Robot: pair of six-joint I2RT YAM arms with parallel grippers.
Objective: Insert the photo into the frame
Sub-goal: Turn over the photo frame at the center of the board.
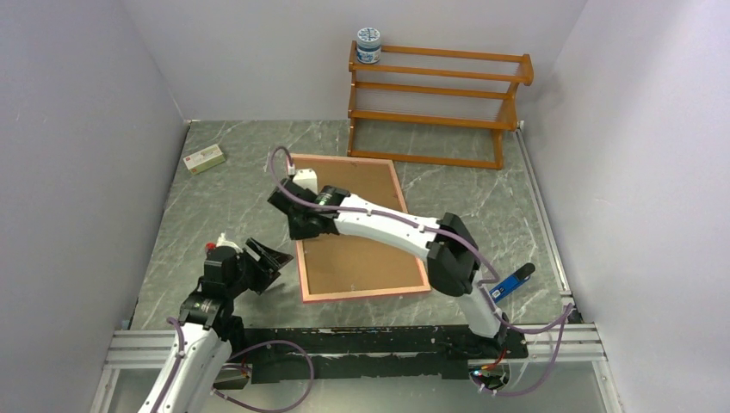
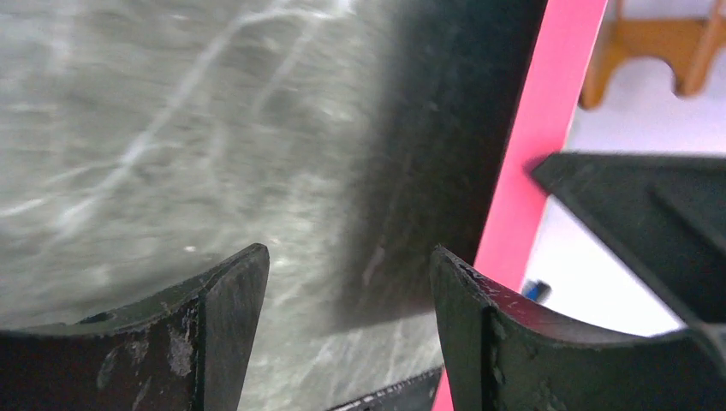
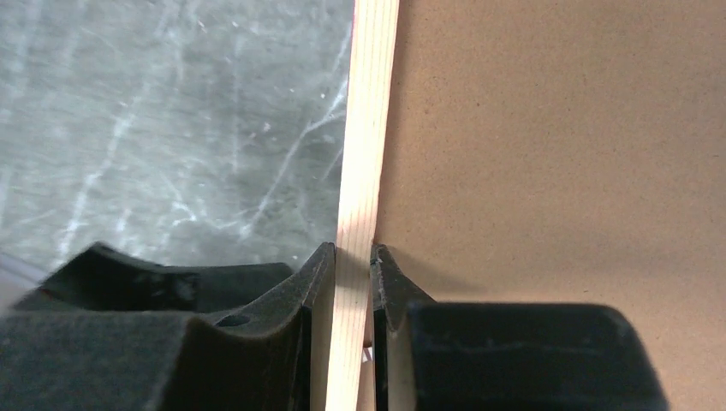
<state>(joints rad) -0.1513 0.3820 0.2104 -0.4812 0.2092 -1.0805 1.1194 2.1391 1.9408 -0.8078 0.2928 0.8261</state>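
Right jaws pinch the frame (image 3: 364,171) at its pale edge; left jaws gape wide beside it.

Grey marbled table (image 1: 215,198), frame (image 1: 366,293) back-up, small box (image 1: 205,158), wooden rack (image 1: 430,112), blue item (image 1: 514,281), perhaps a pen.

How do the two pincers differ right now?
The left pincer stands open, holding nothing; the right pincer is shut on the frame's pale wooden edge. The left sits beside the frame over the table; the right reaches in across its brown backing. Both are black and two-fingered.
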